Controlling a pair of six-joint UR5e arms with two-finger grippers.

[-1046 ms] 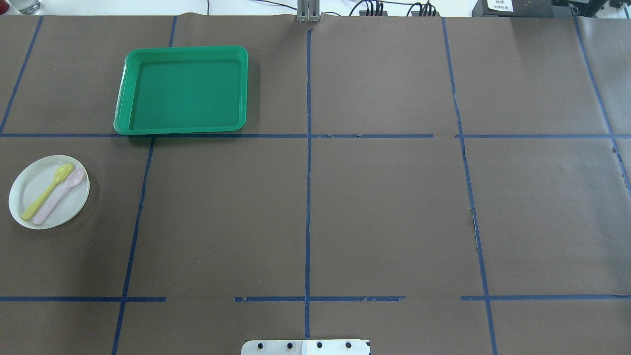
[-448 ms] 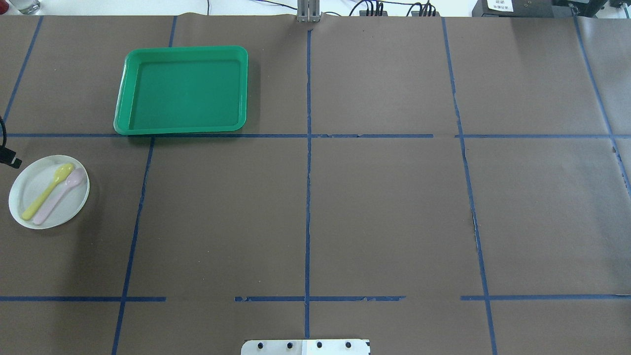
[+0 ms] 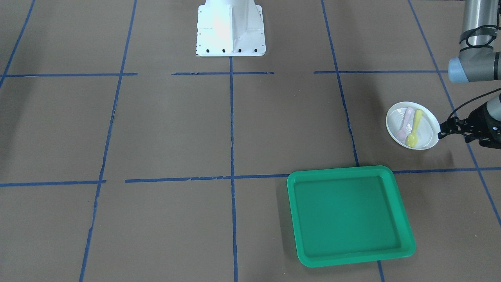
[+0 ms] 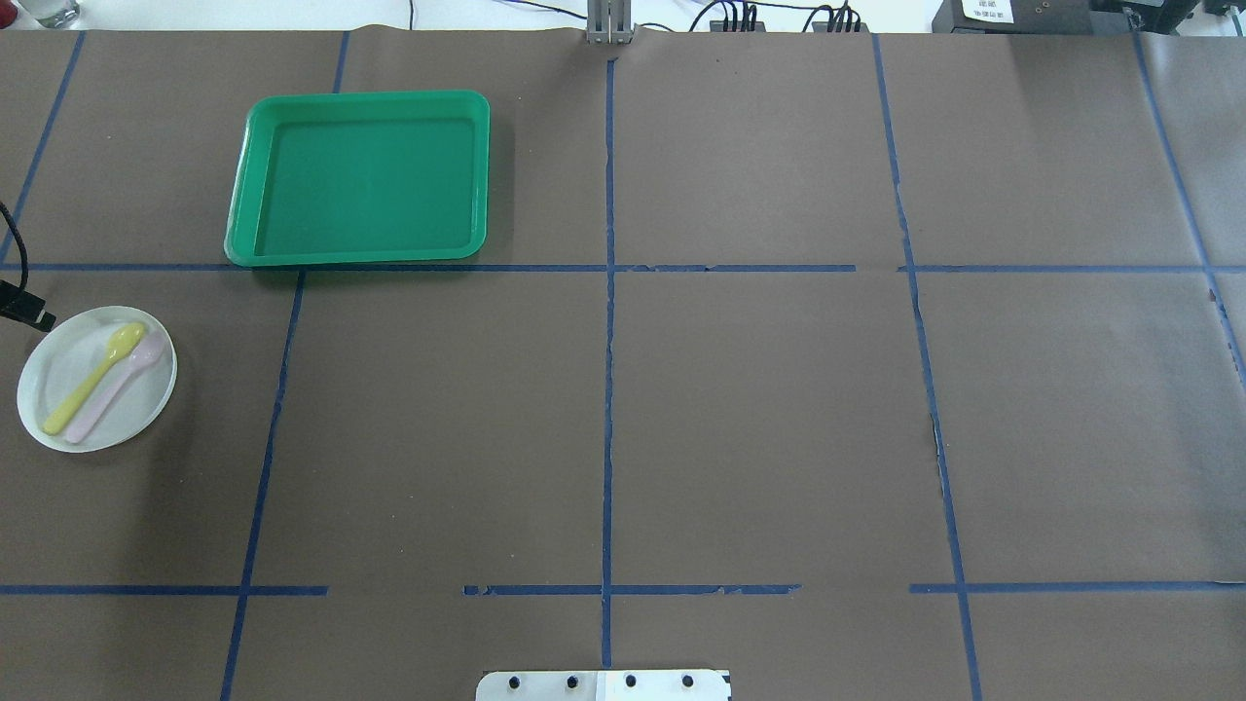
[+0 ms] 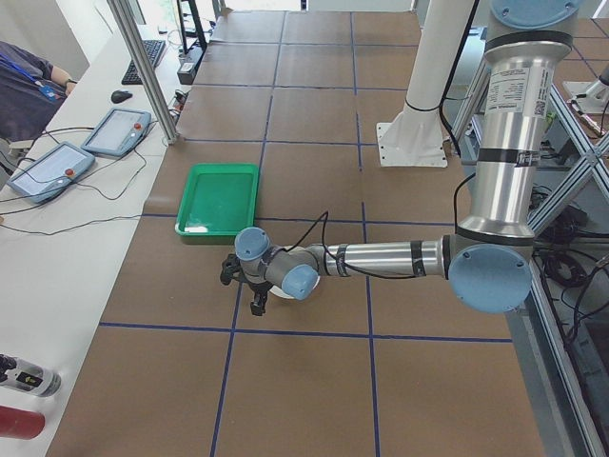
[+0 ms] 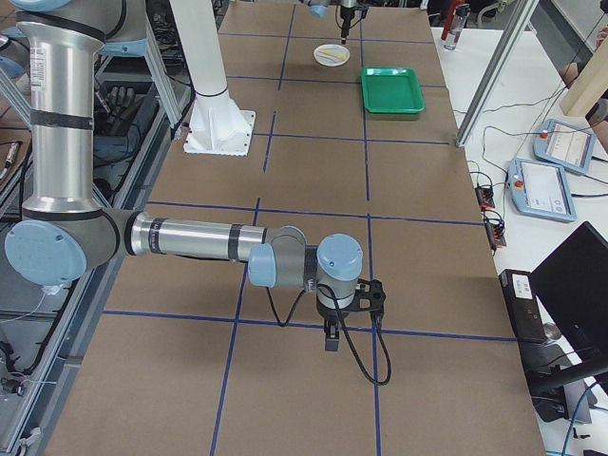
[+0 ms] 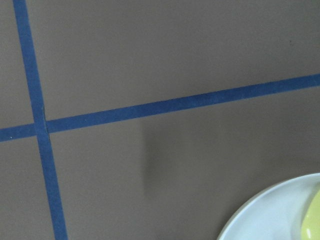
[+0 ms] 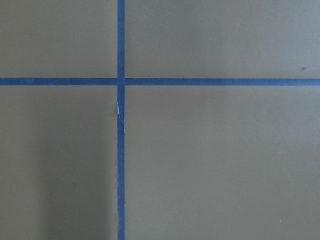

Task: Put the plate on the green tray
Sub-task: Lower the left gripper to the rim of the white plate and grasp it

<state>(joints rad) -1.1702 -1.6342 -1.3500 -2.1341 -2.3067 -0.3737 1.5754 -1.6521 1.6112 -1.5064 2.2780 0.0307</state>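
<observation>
A brown, blue-taped surface [image 4: 759, 419] is recorded. The round plate [image 4: 131, 409] lies flat at its left edge, apart from the green tray [image 4: 360, 185]. For the left gripper [image 3: 442, 131], beside the plate's rim, and the right gripper [image 6: 330, 339], the opening cannot be told.

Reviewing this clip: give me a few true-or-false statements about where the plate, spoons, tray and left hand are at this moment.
1. The plate rests on the green tray. False: it sits on the brown table cover, apart from the tray.
2. A yellow spoon and a pink spoon lie on the plate. True.
3. The green tray holds nothing. True.
4. The left hand hovers over the tray. False: it is beside the plate's rim.
</observation>
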